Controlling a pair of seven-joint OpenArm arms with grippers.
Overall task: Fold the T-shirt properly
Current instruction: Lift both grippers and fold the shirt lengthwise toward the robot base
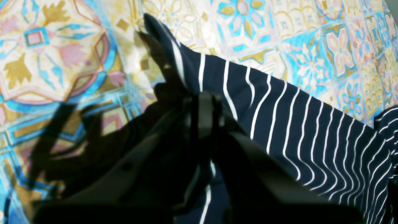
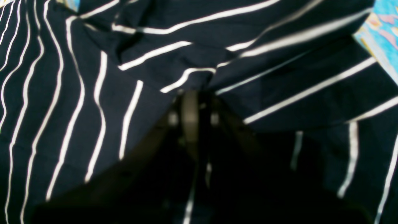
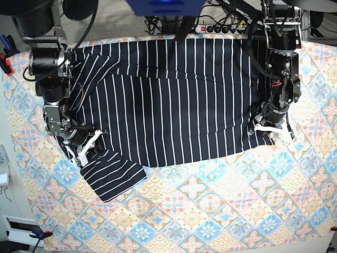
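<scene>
The T-shirt (image 3: 174, 105), dark navy with thin white stripes, lies spread across the far half of the tablecloth (image 3: 210, 211). One sleeve (image 3: 113, 176) sticks out toward the front left. My right gripper (image 3: 84, 147) sits at that sleeve's root on the shirt's left edge. In the right wrist view its jaws meet (image 2: 199, 93) with bunched striped cloth (image 2: 77, 109) pinched at the tips. My left gripper (image 3: 266, 129) is at the shirt's right lower corner. The left wrist view shows it shut (image 1: 205, 96) on the shirt's edge (image 1: 295, 124), which trails away over the cloth.
The pastel tile-patterned tablecloth (image 1: 62, 46) covers the whole table. A power strip (image 3: 221, 29) and cables lie beyond the far edge. Red clamps (image 3: 5, 63) hold the cloth at the left edge.
</scene>
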